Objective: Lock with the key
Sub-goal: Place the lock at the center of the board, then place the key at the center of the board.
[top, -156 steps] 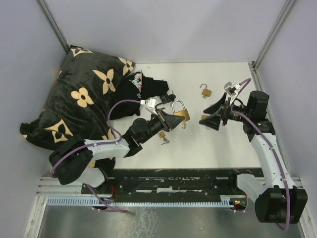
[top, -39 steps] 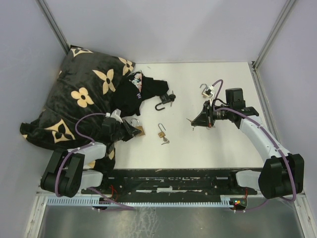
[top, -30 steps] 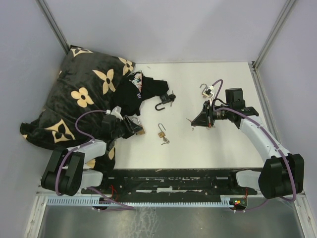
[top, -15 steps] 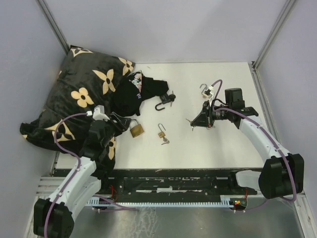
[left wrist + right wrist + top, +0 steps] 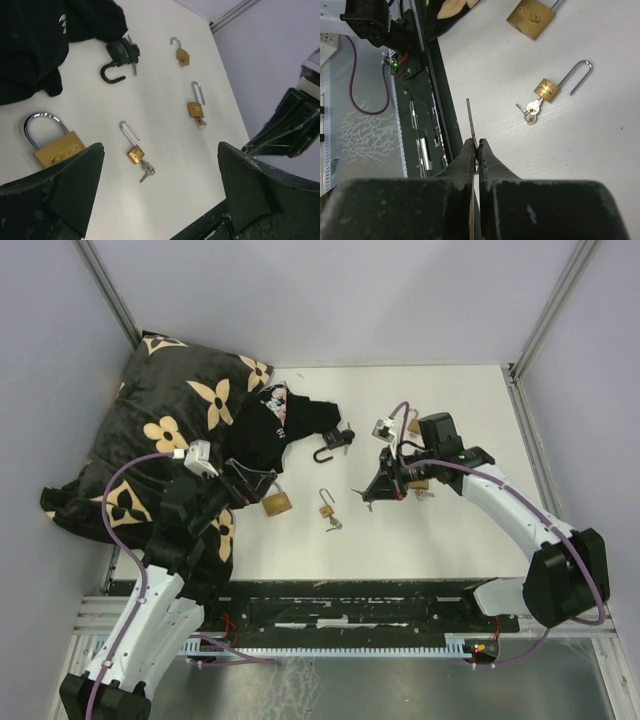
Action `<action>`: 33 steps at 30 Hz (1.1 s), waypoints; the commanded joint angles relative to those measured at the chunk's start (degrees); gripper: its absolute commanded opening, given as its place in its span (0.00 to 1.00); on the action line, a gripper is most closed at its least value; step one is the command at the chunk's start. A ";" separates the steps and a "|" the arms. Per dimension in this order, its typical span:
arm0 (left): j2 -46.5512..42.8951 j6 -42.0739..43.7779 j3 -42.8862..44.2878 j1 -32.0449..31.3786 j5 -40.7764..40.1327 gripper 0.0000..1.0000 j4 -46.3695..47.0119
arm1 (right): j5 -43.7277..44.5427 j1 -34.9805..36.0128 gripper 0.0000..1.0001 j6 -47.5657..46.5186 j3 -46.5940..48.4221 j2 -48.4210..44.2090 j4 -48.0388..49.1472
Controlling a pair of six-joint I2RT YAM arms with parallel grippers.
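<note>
Padlocks [image 5: 57, 152]: four brass, one black

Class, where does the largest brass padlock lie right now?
In the top view, the largest brass padlock lies on the table's left half, beside the flowered cushion, ahead of the open left gripper; a small keyed padlock sits to its right.

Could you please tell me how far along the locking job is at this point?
Done, it seems: the large brass padlock lies with its shackle seated, clear of the open left gripper. In hand: the right gripper pinches a key. To do: the small padlock with keys in it and the black padlock show open shackles.
</note>
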 commanded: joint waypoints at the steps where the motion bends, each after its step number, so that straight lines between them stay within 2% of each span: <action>1: -0.17 9.98 10.38 0.22 5.03 0.99 -9.40 | 7.05 6.42 0.02 3.51 9.08 7.15 3.65; 5: -2.44 18.79 12.33 0.31 -1.70 0.99 -16.56 | 14.89 12.58 0.02 8.72 15.20 16.35 6.69; 8: -7.12 22.44 8.00 0.26 -7.91 1.00 -16.91 | 20.42 17.44 0.02 12.30 21.01 23.78 7.60; 13: -11.44 24.49 7.79 0.29 -10.30 0.99 -14.86 | 26.43 22.19 0.02 19.79 25.14 31.37 12.06; 18: -13.61 25.26 7.15 0.24 -13.53 0.99 -14.99 | 33.84 23.89 0.02 29.77 30.76 39.92 13.89; 21: -13.78 25.65 7.15 0.26 -14.75 0.99 -15.72 | 40.45 23.87 0.02 30.04 33.72 43.39 13.10; 31: -13.91 25.54 6.93 0.25 -14.37 0.99 -15.80 | 38.68 24.18 0.09 30.78 39.02 49.47 12.54; 33: -13.70 25.53 6.90 0.28 -14.11 0.99 -15.90 | 38.41 24.18 0.17 30.75 39.28 49.85 12.47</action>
